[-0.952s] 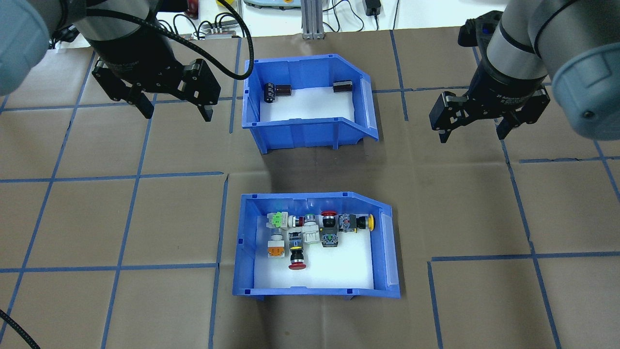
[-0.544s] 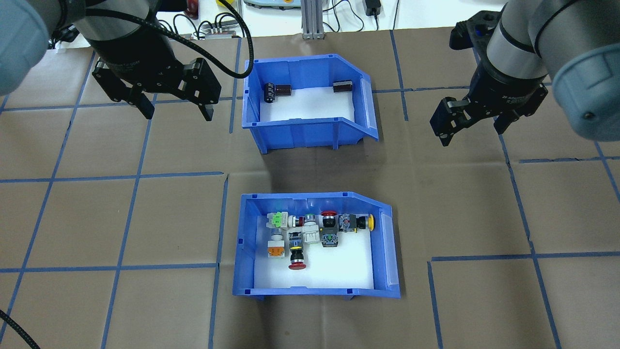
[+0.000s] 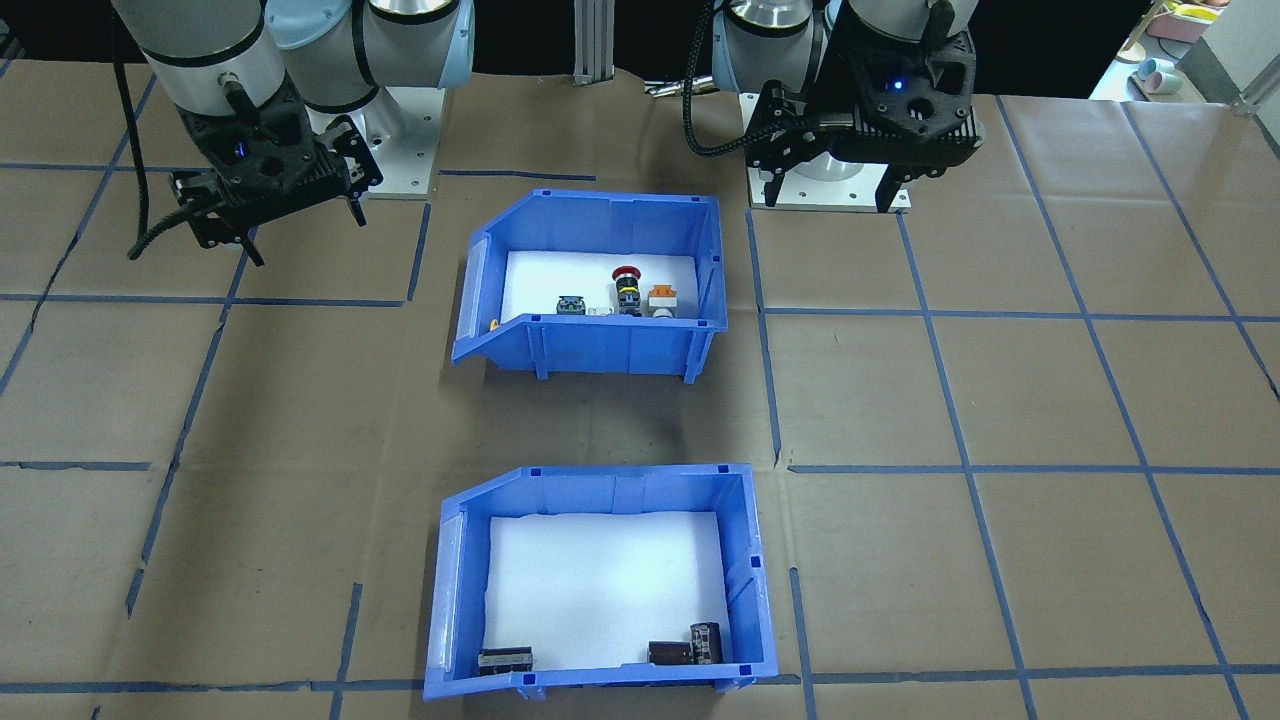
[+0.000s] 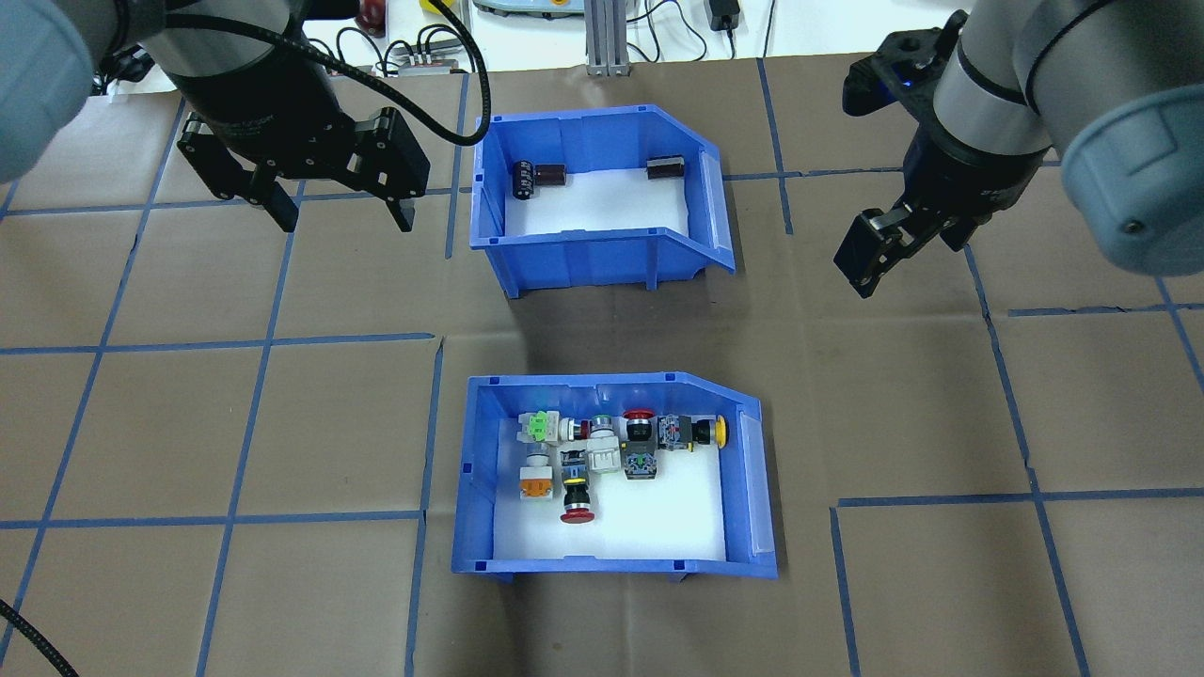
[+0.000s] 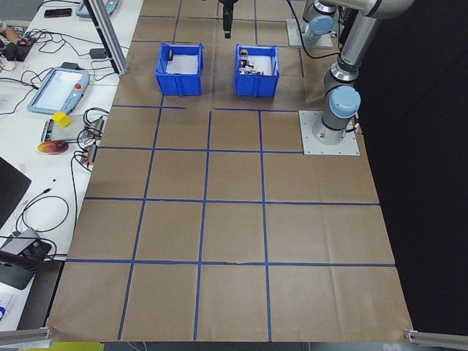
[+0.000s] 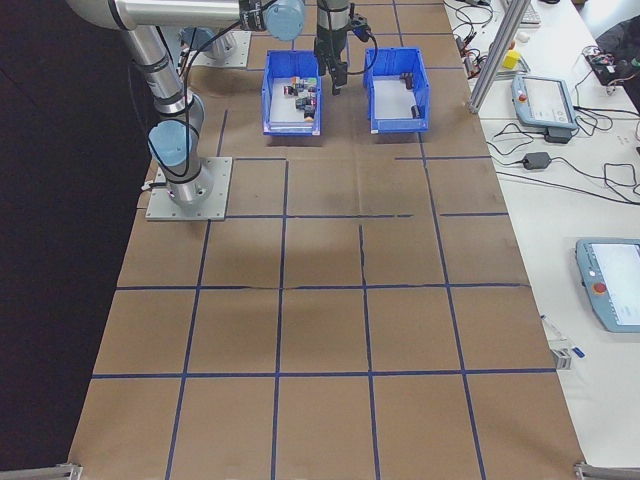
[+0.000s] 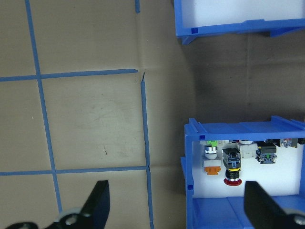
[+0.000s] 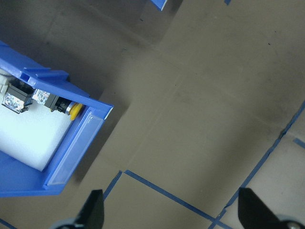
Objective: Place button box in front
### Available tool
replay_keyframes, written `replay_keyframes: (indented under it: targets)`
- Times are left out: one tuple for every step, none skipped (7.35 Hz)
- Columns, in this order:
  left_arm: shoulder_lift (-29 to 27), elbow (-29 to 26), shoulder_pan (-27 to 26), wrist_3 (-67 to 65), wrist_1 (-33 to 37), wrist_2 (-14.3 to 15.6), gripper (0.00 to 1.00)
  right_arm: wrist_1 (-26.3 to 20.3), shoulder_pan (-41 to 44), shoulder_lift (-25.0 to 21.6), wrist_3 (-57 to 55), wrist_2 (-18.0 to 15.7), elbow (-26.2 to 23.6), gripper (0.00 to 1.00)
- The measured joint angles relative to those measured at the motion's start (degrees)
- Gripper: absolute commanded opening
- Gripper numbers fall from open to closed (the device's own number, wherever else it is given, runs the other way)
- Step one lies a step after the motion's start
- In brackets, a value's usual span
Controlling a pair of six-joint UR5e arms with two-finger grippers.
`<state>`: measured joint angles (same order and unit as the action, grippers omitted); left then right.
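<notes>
The button box (image 4: 611,475) is sitting on the brown-papered counter (image 4: 235,423), toward the robot's edge and roughly midway between the counter's two ends. Colourful push-buttons (image 4: 616,447) are lying on its white liner, crowded against the wall farther from the robot: a green one, an orange one, two red mushroom heads and a yellow one can be made out. Its low, clear-fronted opening is facing the robot's right.

The second blue bin (image 4: 593,202) is standing directly beyond it, toward the operators' edge and well apart from it, holding only a few dark cylinders (image 4: 538,177) along its far wall.

The left hand (image 4: 339,214) is hanging above the counter just beside that far bin, on the robot's left of it, touching nothing; its fingers are spread wide apart, as the left wrist view also shows. The right hand (image 4: 865,273) is hovering over bare paper on the robot's right of the far bin, turned nearly edge-on to the overhead camera. The right wrist view is showing its two fingers (image 8: 93,210) standing apart with nothing between them.
</notes>
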<state>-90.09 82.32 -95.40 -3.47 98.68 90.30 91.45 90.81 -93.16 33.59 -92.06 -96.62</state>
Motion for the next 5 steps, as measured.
replay_keyframes:
  targets:
    - [0.2,0.6,0.7,-1.6,0.1,0.1,0.99,0.6,0.2,1.5,6.1,0.0,0.4,1.0]
    - [1.3,1.8,1.2,-5.3,0.5,0.2,0.99,1.4,0.4,3.0,11.8,-0.1,1.0,1.0]
    - [3.3,3.7,1.4,-10.0,1.4,0.2,0.99,2.5,0.6,4.9,18.0,0.0,2.2,1.0]
    - [5.4,6.5,1.4,-14.0,2.4,0.1,0.99,3.1,1.1,7.5,23.4,0.1,4.4,1.0]
    - [7.5,9.3,1.5,-16.5,2.8,-0.3,0.99,3.3,2.4,10.7,27.0,0.1,7.6,1.0]
